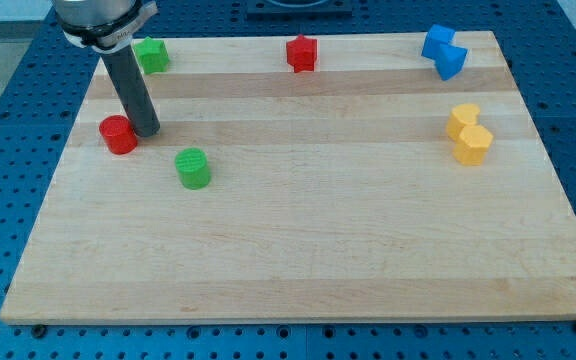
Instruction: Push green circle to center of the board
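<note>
The green circle (193,168) stands on the wooden board (308,240) at the view's left, below and left of the board's middle. My tip (146,132) rests on the board just up and to the left of the green circle, with a small gap between them. The tip sits right beside a red circle (118,134), on its right side.
A green block (151,55) is at the top left. A red star-like block (302,53) is at the top middle. Two blue blocks (444,52) touch at the top right. Two yellow blocks (468,134) touch at the right edge.
</note>
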Motion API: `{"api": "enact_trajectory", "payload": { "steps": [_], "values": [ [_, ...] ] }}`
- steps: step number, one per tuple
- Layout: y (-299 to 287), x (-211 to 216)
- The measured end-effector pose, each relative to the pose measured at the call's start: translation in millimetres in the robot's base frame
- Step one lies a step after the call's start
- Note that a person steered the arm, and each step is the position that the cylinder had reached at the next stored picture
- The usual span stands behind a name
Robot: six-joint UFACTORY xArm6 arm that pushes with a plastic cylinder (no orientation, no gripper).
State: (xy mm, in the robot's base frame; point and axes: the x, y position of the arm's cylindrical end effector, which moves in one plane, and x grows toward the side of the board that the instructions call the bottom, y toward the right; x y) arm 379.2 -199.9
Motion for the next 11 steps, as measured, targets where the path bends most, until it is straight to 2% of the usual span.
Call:
{"api": "enact_trajectory", "payload": {
  "steps": [2,6,11],
  "values": [
    [18.8,9.4],
    [23.7,81.1],
    [139.1,33.8]
  ]
}}
